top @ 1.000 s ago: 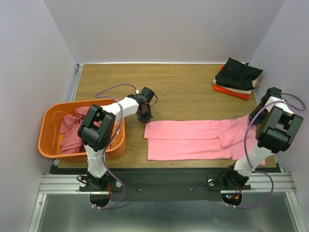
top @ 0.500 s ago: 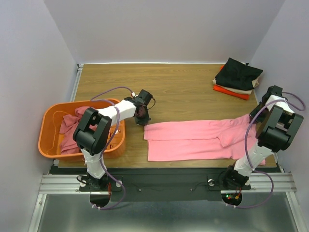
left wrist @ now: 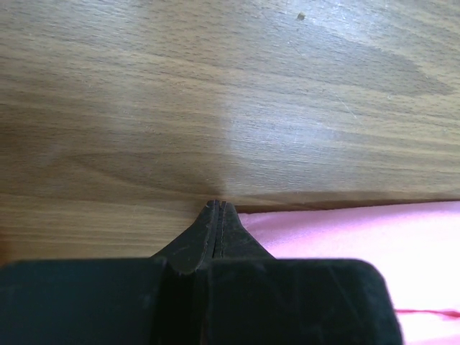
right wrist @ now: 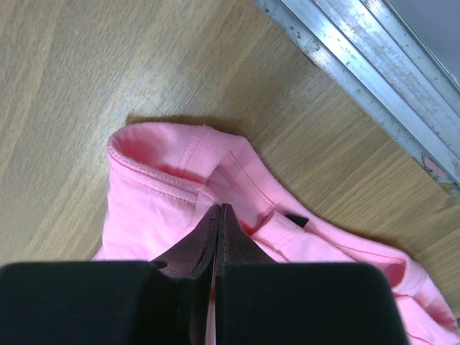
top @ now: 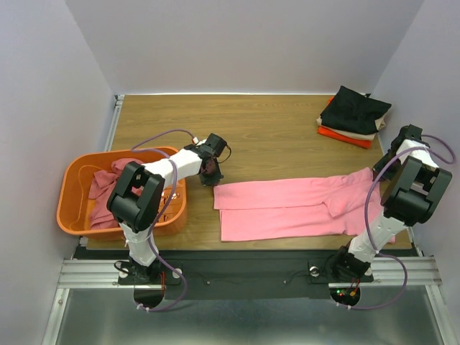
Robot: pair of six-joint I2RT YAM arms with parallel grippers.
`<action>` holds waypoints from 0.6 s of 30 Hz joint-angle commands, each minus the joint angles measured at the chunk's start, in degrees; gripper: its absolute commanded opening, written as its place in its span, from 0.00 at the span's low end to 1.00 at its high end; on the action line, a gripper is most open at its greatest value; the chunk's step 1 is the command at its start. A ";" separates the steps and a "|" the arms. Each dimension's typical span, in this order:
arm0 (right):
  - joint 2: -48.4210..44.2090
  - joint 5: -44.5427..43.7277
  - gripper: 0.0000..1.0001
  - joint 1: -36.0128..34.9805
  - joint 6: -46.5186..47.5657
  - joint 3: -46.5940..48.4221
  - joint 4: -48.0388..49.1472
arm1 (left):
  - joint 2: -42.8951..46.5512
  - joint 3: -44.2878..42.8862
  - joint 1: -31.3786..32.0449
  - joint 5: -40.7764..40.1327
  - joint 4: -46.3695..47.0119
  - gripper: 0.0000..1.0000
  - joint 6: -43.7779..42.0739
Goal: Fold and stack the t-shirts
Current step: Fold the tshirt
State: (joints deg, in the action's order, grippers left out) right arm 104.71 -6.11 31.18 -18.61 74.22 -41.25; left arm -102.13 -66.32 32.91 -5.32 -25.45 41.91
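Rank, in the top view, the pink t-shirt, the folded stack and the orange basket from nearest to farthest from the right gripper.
1. pink t-shirt: right at the right gripper, near the table's right edge.
2. folded stack: far right corner.
3. orange basket: far left side.

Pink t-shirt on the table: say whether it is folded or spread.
Partly folded: the pink t-shirt lies as a long doubled band across the table, layered edges showing at its left end.

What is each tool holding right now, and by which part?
Right tool pinches the pink t-shirt near its collar; left tool pinches it by its hem corner.
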 commanded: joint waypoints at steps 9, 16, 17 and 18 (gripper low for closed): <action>0.41 -5.05 0.00 1.87 -0.90 2.95 0.47 | 2.46 0.14 -0.21 -3.82 -2.06 0.00 0.45; -1.42 -0.58 0.27 1.87 -0.37 2.95 0.56 | 0.18 -5.82 0.67 -4.69 -1.79 0.00 -3.14; -1.87 0.04 0.32 1.87 -0.20 2.87 0.56 | -0.26 -8.62 0.67 -5.31 -2.32 0.00 -3.24; -2.57 0.57 0.37 1.87 -0.20 2.60 0.56 | -1.05 -10.12 0.84 -6.10 -3.63 0.00 -3.50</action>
State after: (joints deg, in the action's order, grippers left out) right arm 105.34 -7.22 31.88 -18.61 74.94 -41.85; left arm -102.61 -69.14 33.30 -7.57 -26.94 40.91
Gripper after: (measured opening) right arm 0.309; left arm 0.022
